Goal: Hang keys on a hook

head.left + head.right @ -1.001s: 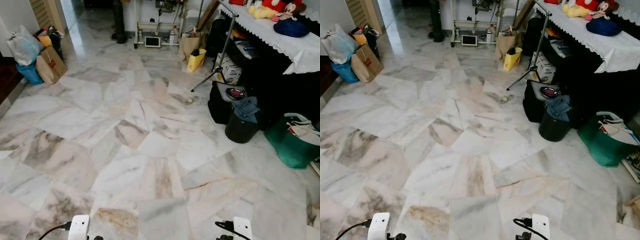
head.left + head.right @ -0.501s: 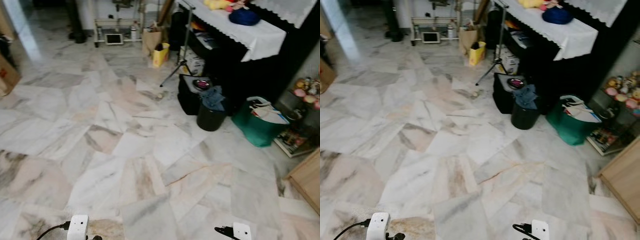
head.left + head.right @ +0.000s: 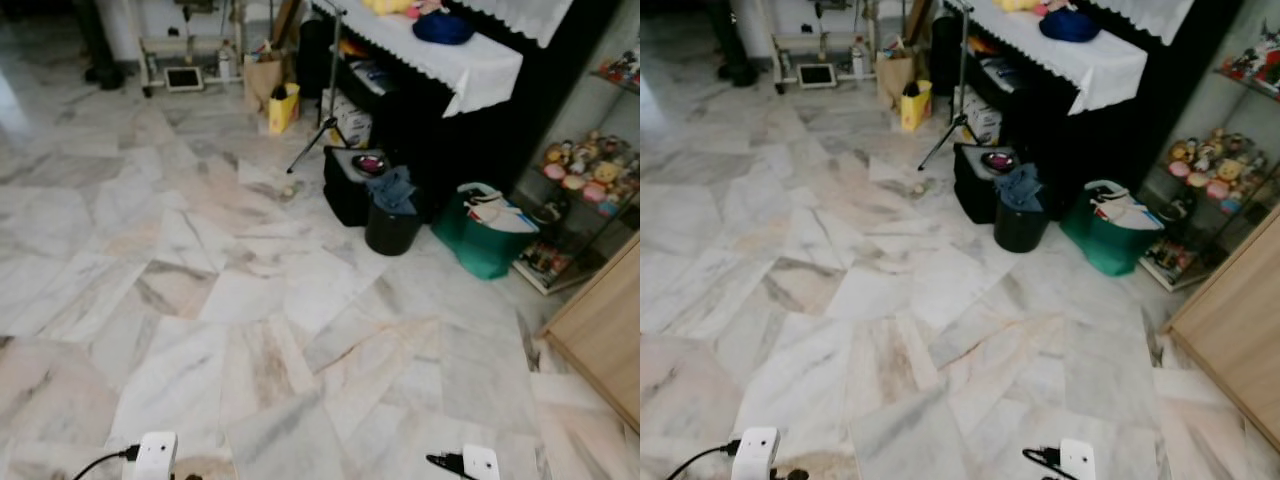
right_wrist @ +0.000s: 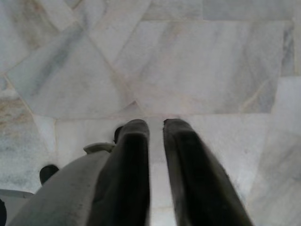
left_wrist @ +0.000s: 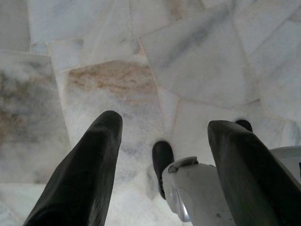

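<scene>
left eye view has swung right since a second ago, bringing a wooden cabinet (image 3: pixel 600 340) in; we're hunting the hook, left gripper (image 5: pixel 164 136) spread empty, right gripper (image 4: pixel 156 136) nearly closed, no keys visible.

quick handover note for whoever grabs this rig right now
Left gripper: fingers wide apart, holding nothing, hanging over the marble floor.
Right gripper: fingers nearly together, a thin gap between them with nothing seen in it, also hanging low.
Keys and hook: neither spotted yet.
Ahead on the right: a green bag, a black bucket and a glass shelf of figurines.
Done: nothing visible. Left: find keys, pick up, hang.
</scene>
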Robot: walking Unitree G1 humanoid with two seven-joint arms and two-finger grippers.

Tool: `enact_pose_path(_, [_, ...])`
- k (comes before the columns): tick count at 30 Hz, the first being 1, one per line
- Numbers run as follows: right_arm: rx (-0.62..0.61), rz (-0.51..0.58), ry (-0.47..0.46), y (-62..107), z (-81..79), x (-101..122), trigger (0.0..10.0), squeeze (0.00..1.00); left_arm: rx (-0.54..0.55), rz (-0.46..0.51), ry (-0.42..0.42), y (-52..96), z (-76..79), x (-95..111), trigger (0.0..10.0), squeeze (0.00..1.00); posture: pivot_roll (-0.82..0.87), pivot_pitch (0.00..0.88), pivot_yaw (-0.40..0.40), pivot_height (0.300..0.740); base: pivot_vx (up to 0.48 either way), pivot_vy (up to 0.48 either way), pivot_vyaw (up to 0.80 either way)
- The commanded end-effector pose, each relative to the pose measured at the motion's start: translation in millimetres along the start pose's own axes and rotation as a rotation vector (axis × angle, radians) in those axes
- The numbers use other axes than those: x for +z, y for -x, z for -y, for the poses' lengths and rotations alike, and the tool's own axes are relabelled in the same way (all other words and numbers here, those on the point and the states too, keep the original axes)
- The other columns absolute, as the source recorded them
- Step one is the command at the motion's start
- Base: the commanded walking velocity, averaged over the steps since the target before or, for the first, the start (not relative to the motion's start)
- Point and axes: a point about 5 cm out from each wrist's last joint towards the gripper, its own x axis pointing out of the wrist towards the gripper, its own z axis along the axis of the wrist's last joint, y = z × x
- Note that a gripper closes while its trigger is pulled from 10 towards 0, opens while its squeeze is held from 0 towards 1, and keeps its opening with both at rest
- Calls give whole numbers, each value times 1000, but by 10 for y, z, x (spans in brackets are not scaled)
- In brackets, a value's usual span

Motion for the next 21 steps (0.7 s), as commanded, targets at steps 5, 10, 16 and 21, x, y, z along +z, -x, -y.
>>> enact_pose_path(5, [-8, -7, -7, 10, 45, -19, 10000, 1000, -10, -21, -23, 8, 1, -51, 10000, 0, 93, 0, -72, 740, 0, 0, -781])
enact_pose_path(10, [-2, -8, -21, 14, 53, -28, 10000, 1000, -9, -21, -22, 7, -1, -45, 10000, 0, 93, 0, -73, 740, 0, 0, -783])
enact_pose_path(16, [0, -10, -15, 13, 54, -24, 10000, 1000, -7, -21, -18, 4, 0, -35, 10000, 0, 95, 0, -74, 740, 0, 0, -788])
enact_pose_path(21, [3, -11, -22, 11, 50, -19, 10000, 1000, -7, -19, -15, 2, 1, -24, 10000, 0, 96, 0, -75, 740, 0, 0, -786])
